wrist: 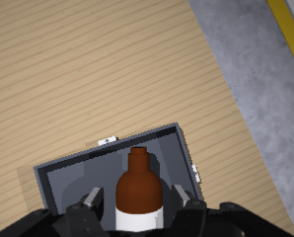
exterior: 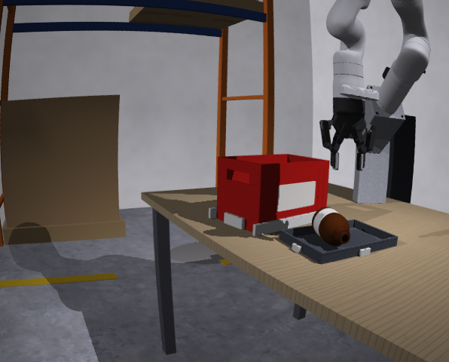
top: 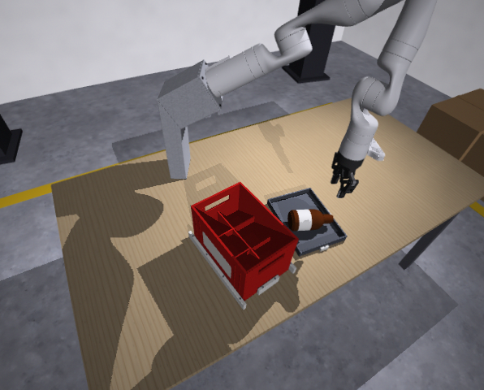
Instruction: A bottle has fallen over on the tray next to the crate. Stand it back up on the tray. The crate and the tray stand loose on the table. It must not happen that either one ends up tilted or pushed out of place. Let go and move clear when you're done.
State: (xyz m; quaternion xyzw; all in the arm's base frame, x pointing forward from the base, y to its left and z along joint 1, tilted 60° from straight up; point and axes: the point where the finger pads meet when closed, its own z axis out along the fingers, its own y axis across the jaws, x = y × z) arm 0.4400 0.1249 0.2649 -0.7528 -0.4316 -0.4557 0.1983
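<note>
Bottle (top: 308,219) (exterior: 331,227) (wrist: 139,195) lying on tray (top: 323,244) (exterior: 321,258) (wrist: 108,149), below tool (top: 345,187) (exterior: 347,161) (wrist: 137,197), apart from it.

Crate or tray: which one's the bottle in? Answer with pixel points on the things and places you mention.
The low dark-grey tray (top: 285,205) (exterior: 367,237) (wrist: 88,180); the brown bottle (top: 317,219) (exterior: 331,227) (wrist: 139,193) lies in it. The tall red crate (top: 255,281) (exterior: 236,198) shows none.
</note>
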